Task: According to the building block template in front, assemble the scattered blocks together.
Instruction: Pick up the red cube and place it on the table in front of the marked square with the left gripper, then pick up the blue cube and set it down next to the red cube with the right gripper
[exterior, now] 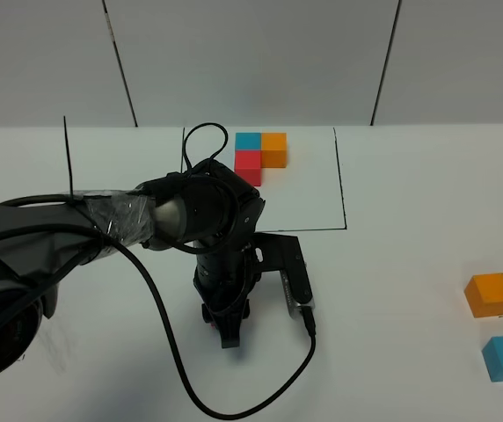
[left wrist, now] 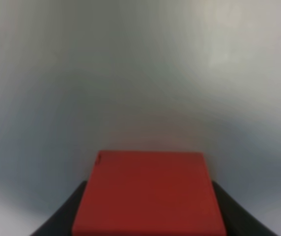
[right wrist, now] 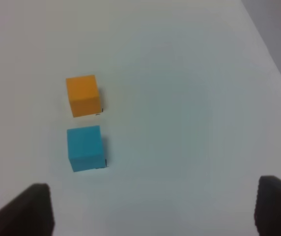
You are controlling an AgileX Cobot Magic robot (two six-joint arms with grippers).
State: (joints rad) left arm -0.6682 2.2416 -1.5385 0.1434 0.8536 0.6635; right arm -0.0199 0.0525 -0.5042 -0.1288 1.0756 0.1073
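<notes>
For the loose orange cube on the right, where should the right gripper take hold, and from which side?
Probably from straight above, closing on two opposite side faces of the orange cube, neither of them facing the blue cube. It sits flat with its top free, and those two sides have bare table beside them.

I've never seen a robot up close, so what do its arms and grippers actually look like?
The left arm is black and rounded, partly wrapped in shiny clear film, trailing a thick black cable. The left gripper and right gripper are dark and blunt-tipped.
</notes>
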